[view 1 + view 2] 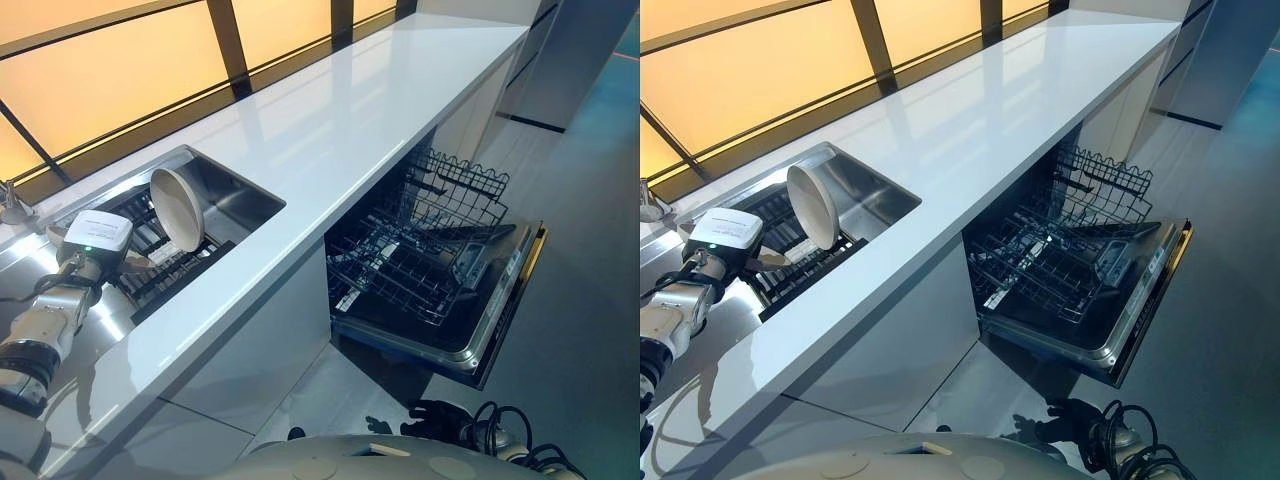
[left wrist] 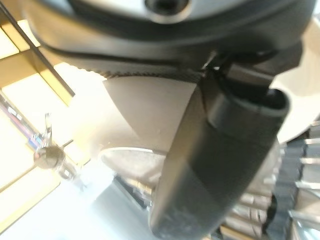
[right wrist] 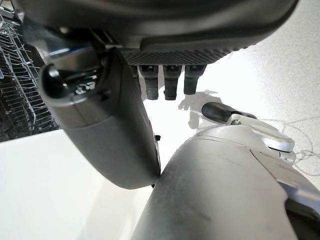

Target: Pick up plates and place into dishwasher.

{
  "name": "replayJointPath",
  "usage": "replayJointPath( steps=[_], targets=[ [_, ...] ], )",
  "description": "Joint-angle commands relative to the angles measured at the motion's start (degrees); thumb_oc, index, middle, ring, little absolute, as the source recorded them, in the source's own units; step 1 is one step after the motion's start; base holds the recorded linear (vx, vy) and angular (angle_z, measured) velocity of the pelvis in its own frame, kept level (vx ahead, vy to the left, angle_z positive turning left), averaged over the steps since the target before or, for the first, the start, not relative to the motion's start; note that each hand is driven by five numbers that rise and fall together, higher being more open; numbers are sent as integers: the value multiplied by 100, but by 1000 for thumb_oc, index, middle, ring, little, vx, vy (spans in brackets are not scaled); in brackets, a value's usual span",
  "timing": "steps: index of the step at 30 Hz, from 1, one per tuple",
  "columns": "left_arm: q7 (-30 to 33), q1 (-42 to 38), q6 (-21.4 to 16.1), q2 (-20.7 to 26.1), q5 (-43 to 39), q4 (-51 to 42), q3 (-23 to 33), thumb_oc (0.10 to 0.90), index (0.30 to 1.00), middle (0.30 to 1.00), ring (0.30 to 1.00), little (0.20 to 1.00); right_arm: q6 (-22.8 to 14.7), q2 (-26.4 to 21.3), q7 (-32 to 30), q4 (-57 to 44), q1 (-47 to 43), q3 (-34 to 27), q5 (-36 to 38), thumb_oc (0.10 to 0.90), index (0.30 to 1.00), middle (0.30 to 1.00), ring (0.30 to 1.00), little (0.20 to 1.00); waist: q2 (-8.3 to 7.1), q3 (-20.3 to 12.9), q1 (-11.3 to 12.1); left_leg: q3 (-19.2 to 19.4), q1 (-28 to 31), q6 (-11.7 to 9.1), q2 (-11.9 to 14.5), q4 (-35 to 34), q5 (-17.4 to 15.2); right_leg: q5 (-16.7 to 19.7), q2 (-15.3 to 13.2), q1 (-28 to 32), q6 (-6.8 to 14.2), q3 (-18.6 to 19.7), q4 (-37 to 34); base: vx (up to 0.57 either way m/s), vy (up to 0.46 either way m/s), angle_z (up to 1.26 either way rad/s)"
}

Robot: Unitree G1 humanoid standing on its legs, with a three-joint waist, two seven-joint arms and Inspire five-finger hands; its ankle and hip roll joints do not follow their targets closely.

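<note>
A white plate stands on edge in the black dish rack inside the steel sink. My left hand is low over the rack just left of that plate, tucked behind its white wrist box. In the left wrist view its dark thumb crosses in front of a white plate, and the rim of another dish shows below. My right hand hangs by the floor near the open dishwasher, its fingers relaxed and holding nothing.
The long white counter runs from the sink to the far right. The dishwasher door lies folded down with the lower wire rack pulled out over it. A faucet stands at the sink's left end.
</note>
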Motion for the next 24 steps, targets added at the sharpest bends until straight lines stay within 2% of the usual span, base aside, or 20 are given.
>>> replayJointPath(
  steps=[1, 5, 7, 12, 18, 19, 20, 22, 24],
  targets=[
    [374, -1248, 364, 426, -42, 198, 268, 100, 300, 300, 300, 200, -269, -279, 219, -187, 27, 209, 268, 800, 900, 900, 900, 900, 71, 79, -118, -82, 261, 358, -486, 39, -667, 448, 131, -332, 219, -38, 21, -37, -6, 0],
    [470, -1095, 340, 803, -602, -186, 621, 100, 300, 300, 300, 200, -252, -333, 290, -1015, 95, 234, 417, 800, 900, 900, 900, 900, 50, 60, -86, -110, 266, 350, -488, 39, -662, 452, 123, -313, 217, -65, 4, -55, -18, 1],
    [599, -877, 254, 1091, -1062, -621, 1058, 100, 300, 300, 300, 200, -164, -405, 291, -1900, 220, 304, 452, 800, 900, 900, 900, 900, 16, 51, -43, -125, 248, 342, -485, 39, -649, 456, 117, -296, 220, -102, -25, -91, -38, 1],
    [1002, -425, 44, 1384, -1588, -1081, 1874, 100, 300, 300, 300, 200, 20, -477, 399, -3050, 405, 241, 734, 800, 900, 900, 900, 900, -36, 6, -18, -142, 230, 315, -469, 39, -643, 451, 114, -280, 226, -153, -60, -65, -31, 3],
    [1314, 46, -186, 1549, -1673, -1511, 2566, 105, 305, 305, 305, 205, 246, -525, 490, -3930, 519, 194, 924, 800, 900, 900, 900, 900, -69, -59, -16, -133, 216, 277, -439, 39, -641, 439, 116, -276, 227, -182, -79, -50, -27, 8],
    [1285, 142, -280, 1611, -1679, -1709, 2664, 147, 340, 340, 340, 247, 348, -551, 508, -4185, 540, 176, 995, 800, 900, 900, 900, 900, -80, -66, -5, -130, 218, 271, -430, 39, -642, 434, 116, -275, 225, -193, -77, -36, -25, 9],
    [1281, 168, -280, 1610, -1678, -1719, 2689, 149, 342, 342, 342, 249, 354, -555, 508, -4193, 542, 180, 995, 800, 900, 900, 900, 900, -78, -66, -11, -130, 218, 271, -430, 39, -642, 434, 116, -274, 225, -193, -77, -42, -30, 3],
    [1226, 306, -229, 1672, -1749, -1955, 2821, 152, 345, 345, 345, 252, 410, -625, 542, -4479, 566, 147, 1128, 800, 900, 900, 900, 900, -91, -75, -11, -121, 223, 263, -419, 39, -643, 427, 114, -270, 223, -200, -74, -24, -18, 0],
    [1290, 516, -370, 1775, -1815, -2160, 3028, 163, 354, 354, 354, 263, 401, -753, 455, -4927, 560, -22, 1513, 800, 900, 900, 900, 900, -108, -95, -5, -104, 226, 253, -402, 39, -643, 424, 112, -269, 220, -215, -72, -52, -45, 0]
  ],
)
